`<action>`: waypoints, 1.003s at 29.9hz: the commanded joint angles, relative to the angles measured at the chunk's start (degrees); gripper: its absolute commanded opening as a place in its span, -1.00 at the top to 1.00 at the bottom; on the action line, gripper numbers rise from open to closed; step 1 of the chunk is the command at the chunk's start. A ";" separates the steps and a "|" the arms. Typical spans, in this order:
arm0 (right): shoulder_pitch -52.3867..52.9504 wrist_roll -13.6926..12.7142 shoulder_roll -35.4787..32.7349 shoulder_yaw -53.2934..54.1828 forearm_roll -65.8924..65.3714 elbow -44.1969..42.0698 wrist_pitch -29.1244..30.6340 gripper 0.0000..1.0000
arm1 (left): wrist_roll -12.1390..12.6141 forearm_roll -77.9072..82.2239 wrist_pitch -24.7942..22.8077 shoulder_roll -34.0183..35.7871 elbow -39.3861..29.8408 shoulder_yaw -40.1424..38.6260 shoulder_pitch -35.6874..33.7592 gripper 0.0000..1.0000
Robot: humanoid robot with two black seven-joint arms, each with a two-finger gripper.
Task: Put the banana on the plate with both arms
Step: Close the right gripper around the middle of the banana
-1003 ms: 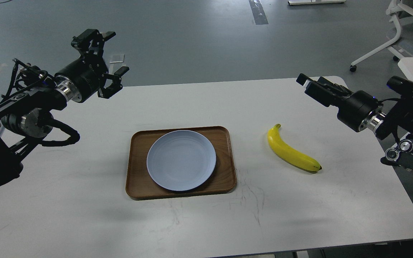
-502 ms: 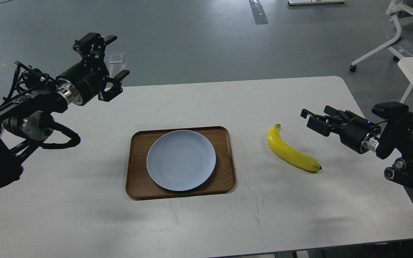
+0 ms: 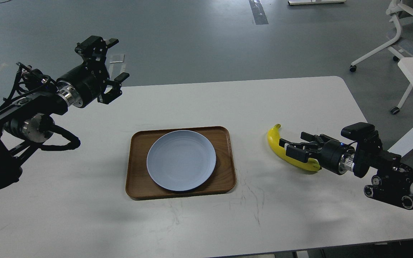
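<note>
Jaws of our right gripper (image 3: pixel 298 146) spread open above banana (image 3: pixel 286 152), not gripping; left gripper (image 3: pixel 108 61) open, empty. Banana right of plate (image 3: pixel 181 159). Risk: closing near tip, banana pivots, slips.

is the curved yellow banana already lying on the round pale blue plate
No, the curved yellow banana lies on the white table, right of the round pale blue plate, which sits bare.

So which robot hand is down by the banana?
The right gripper. It is low over the table, open, fingers above the banana. The left gripper hangs high at the table's far-left corner, holding nothing.
</note>
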 commanded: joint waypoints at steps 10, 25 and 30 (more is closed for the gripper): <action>0.15 0.10 3.45 -3.25 -0.17 -2.04 0.00 -0.45 | -0.14 0.04 0.01 0.26 -0.09 -0.13 0.00 -0.96; 2.78 0.37 3.27 -5.99 0.10 -1.77 -0.88 1.00 | -0.23 0.13 0.10 0.44 -0.35 -0.04 0.09 -0.96; 6.47 0.63 1.96 -3.27 0.36 2.35 -2.72 1.00 | -0.23 0.13 0.10 0.44 -0.53 -0.04 0.00 -0.96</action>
